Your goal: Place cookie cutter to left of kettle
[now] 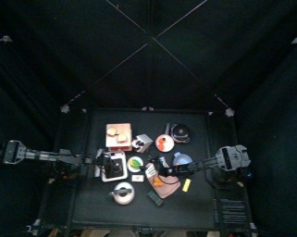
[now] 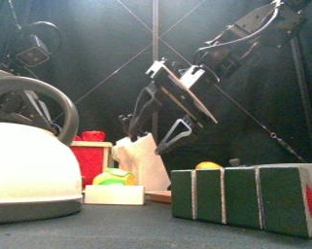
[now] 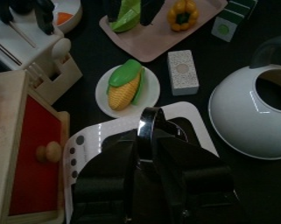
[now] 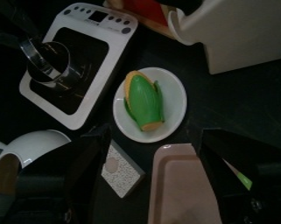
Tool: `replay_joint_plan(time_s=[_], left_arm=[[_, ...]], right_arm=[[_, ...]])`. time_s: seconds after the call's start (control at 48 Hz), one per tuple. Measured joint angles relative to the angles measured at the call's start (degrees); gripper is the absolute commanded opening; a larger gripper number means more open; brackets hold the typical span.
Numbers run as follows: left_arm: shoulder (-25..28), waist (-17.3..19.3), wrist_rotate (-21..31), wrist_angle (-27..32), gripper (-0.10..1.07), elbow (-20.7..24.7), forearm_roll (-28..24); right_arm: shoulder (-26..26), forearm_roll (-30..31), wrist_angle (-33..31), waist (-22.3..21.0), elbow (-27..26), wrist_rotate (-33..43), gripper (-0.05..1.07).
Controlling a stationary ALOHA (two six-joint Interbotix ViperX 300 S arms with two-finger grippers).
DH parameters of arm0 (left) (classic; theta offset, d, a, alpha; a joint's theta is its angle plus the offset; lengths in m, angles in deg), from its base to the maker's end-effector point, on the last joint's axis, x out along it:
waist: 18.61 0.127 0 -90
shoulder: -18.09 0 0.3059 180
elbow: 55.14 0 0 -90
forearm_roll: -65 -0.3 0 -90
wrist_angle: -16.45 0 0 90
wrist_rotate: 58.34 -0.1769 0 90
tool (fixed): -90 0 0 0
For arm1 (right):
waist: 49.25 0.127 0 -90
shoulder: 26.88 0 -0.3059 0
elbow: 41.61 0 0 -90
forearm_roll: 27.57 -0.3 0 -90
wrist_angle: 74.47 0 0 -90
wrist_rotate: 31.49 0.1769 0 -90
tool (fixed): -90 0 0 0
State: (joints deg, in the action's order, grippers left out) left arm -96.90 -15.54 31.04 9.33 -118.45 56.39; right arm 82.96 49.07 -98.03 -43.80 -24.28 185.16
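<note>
The kettle (image 1: 122, 193) stands near the table's front, a white round vessel with a dark grey handle; it fills the left of the front view (image 2: 28, 165) and also shows in both wrist views (image 3: 250, 105) (image 4: 24, 159). My left gripper (image 1: 107, 165) (image 3: 164, 144) hangs over a white-rimmed dark tray behind the kettle, shut on the cookie cutter (image 3: 146, 122), a thin metal ring (image 4: 39, 59). My right gripper (image 1: 173, 168) (image 2: 162, 126) hovers open and empty to the right of the plate.
The white-rimmed tray (image 3: 90, 144) (image 4: 95, 17) lies under the left gripper. A plate with green and yellow corn (image 3: 129, 87) (image 4: 149, 101) sits beside it. A red box (image 1: 118, 134) stands behind, and green blocks (image 2: 249, 199) are at the front right.
</note>
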Motion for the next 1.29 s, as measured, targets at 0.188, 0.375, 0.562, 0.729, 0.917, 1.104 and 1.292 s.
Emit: replay_joint_plan(time_s=[0.188,0.375,0.562,0.729,0.917,1.104,1.292], left_arm=[[-2.46,-0.97,0.44,2.37,0.62,0.62,0.79],[-10.02,-8.17,0.62,9.49,0.61,1.05,5.98],[-16.26,-13.89,0.53,18.02,0.61,1.05,13.36],[-16.61,-15.73,0.79,24.17,0.61,1.05,19.95],[-16.70,-18.37,0.62,26.37,0.61,1.05,27.51],[-15.21,-21.97,0.70,25.14,0.61,0.53,31.73],[-9.49,-23.73,0.70,19.07,0.61,0.26,35.33]], right_arm=[[0.00,0.35,0.09,0.00,0.00,0.00,0.99],[-0.35,0.97,0.00,0.00,0.00,0.00,0.99],[-0.35,1.14,0.00,0.00,0.09,0.00,0.99],[-0.44,1.23,0.09,0.00,0.09,0.00,0.99],[-1.49,2.20,0.09,0.18,1.14,0.09,0.99],[-3.96,4.66,0.18,0.97,3.69,0.00,0.99],[-8.00,9.76,0.88,1.58,6.24,0.00,0.99]])
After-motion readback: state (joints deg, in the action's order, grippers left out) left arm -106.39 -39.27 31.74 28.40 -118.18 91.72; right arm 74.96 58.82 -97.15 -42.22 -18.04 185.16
